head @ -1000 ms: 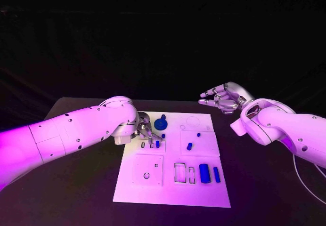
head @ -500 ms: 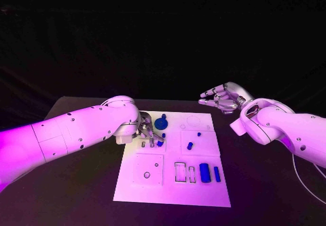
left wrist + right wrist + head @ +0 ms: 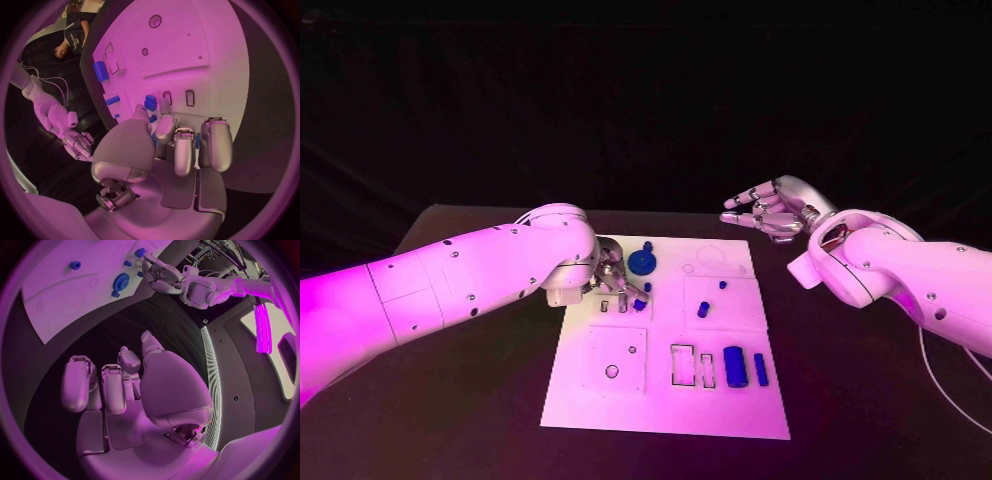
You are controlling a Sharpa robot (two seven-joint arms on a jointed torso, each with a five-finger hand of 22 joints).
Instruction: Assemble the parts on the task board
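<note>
Head view, left hand (image 3: 606,276) pinching small blue part (image 3: 640,303), barely shifted over task board (image 3: 668,400), right hand (image 3: 769,212) unchanged, fingers curled.

We see the white rectangular task board (image 3: 668,400) lying flat on the black desk (image 3: 473,400), with outlined recesses across its face. A round blue gear-shaped part (image 3: 642,263) lies near the board's far edge. A small blue peg (image 3: 702,310) lies near the middle, a tiny blue stud (image 3: 721,285) just beyond it. A thick blue cylinder (image 3: 734,361) and a slim blue bar (image 3: 760,370) lie side by side toward the near right.
</note>
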